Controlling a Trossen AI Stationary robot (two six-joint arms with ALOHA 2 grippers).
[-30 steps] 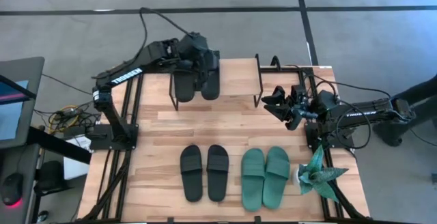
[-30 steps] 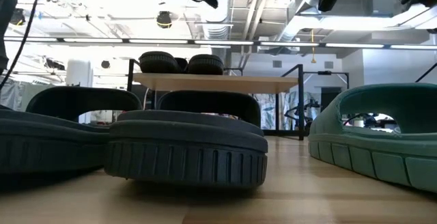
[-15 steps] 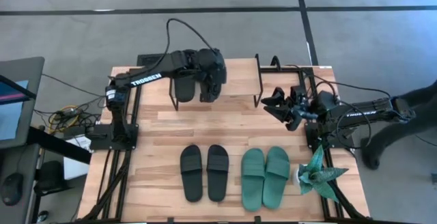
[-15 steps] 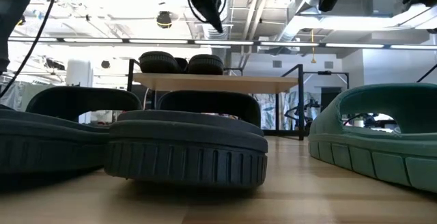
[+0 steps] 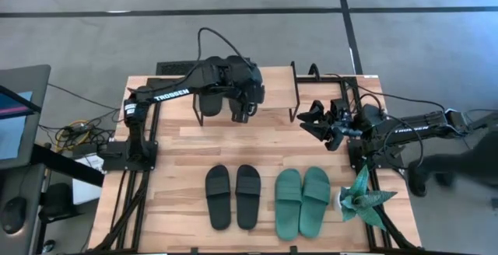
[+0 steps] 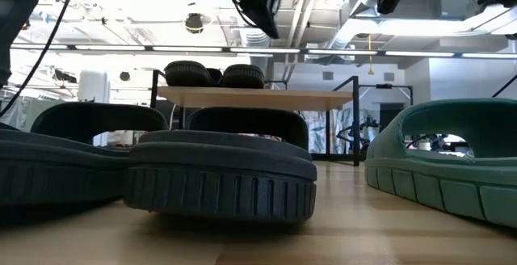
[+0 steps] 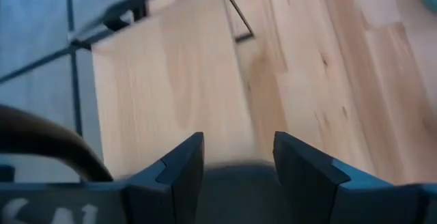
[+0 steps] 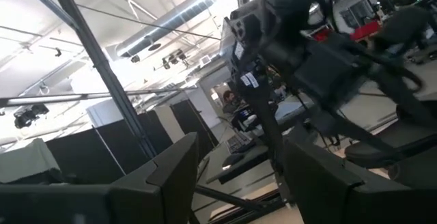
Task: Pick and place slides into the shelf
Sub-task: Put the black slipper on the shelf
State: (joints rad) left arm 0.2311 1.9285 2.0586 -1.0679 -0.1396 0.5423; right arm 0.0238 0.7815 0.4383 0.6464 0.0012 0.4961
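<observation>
The left arm reaches across the back of the table, its gripper point(image 5: 243, 113) hanging over the shelf's point(image 5: 272, 88) front edge with fingers point(image 7: 184, 166) spread and nothing between them. The right arm sits folded at the table's right edge, its gripper point(image 5: 317, 123) about half open, also holding nothing.

Slide count: two black slides point(image 6: 206, 74) on the shelf's left part, mostly hidden under the arm from above but both show in the low view. Two more black ones point(image 5: 233, 195) lie side by side at the table front, with two green slides point(image 5: 303, 201) just right of them. One shelf, and one paper plant point(image 5: 362, 195) at the front right corner.
</observation>
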